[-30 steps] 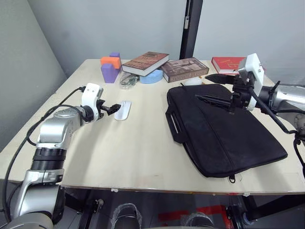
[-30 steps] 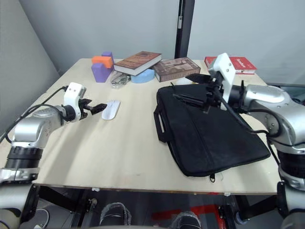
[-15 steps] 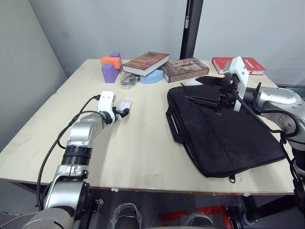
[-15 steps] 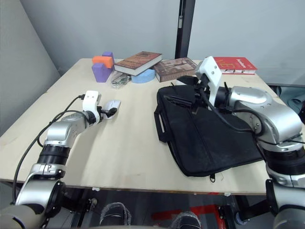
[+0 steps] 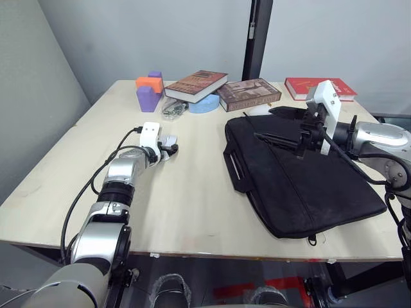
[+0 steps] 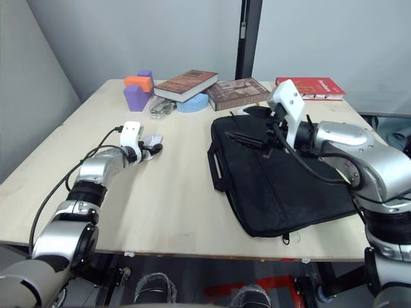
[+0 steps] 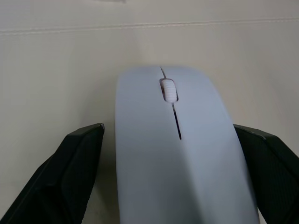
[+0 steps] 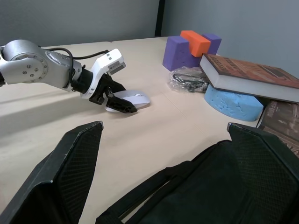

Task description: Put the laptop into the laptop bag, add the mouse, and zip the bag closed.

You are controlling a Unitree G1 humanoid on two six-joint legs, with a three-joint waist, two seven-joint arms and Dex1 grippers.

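Between left end effector's (image 7: 175,177) parted fingers, mouse (image 7: 177,154); right end effector (image 5: 302,138) spread over laptop bag (image 5: 302,179).

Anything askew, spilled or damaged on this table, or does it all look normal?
Nothing spilled or damaged. The laptop bag lies flat but skewed to the table edge. The left gripper straddles the mouse, fingers open.

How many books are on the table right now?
3. A dark brown book propped on the blue foam piece, a second brown book beside it, and a red book at the far right edge.
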